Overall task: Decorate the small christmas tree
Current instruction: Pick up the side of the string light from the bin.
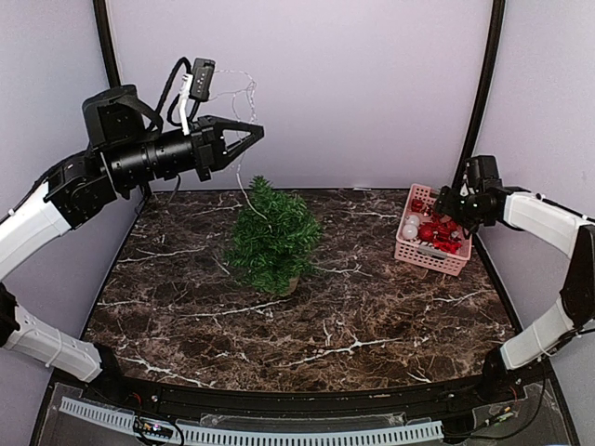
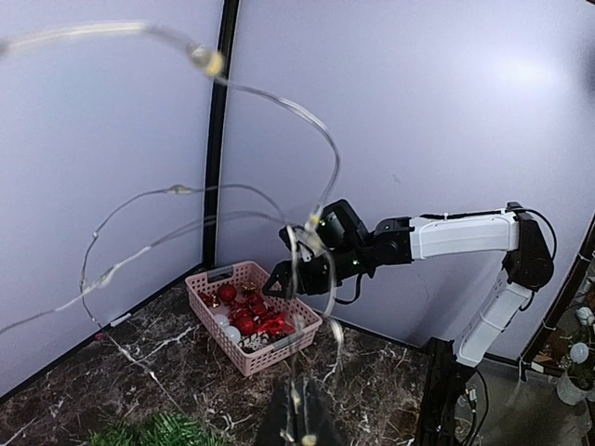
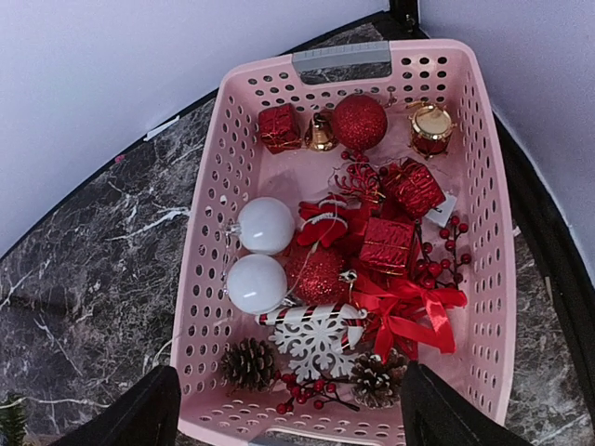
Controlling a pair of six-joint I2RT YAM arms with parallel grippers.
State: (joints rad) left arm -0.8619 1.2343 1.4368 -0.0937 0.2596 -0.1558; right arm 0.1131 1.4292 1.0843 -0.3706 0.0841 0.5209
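The small christmas tree point(image 1: 271, 237) stands left of the table's middle, bushy and dark green; its top shows in the left wrist view point(image 2: 158, 432). My left gripper point(image 1: 257, 136) hovers high above it, shut on a thin wire string of lights point(image 2: 216, 63) that loops upward and trails down to the tree point(image 1: 244, 182). In its own view the left gripper point(image 2: 302, 420) pinches the wire. My right gripper point(image 1: 446, 206) hangs open over the pink basket point(image 1: 429, 255). Its fingers point(image 3: 139, 413) straddle the near end of the basket point(image 3: 209, 232), holding nothing.
The basket holds several ornaments: white balls point(image 3: 265, 226), a red glitter ball point(image 3: 359, 122), red gift boxes, a bow, pine cones point(image 3: 249, 362), a snowflake and berries. It sits at the right back corner beside the walls. The right arm point(image 2: 456, 237) reaches across above it.
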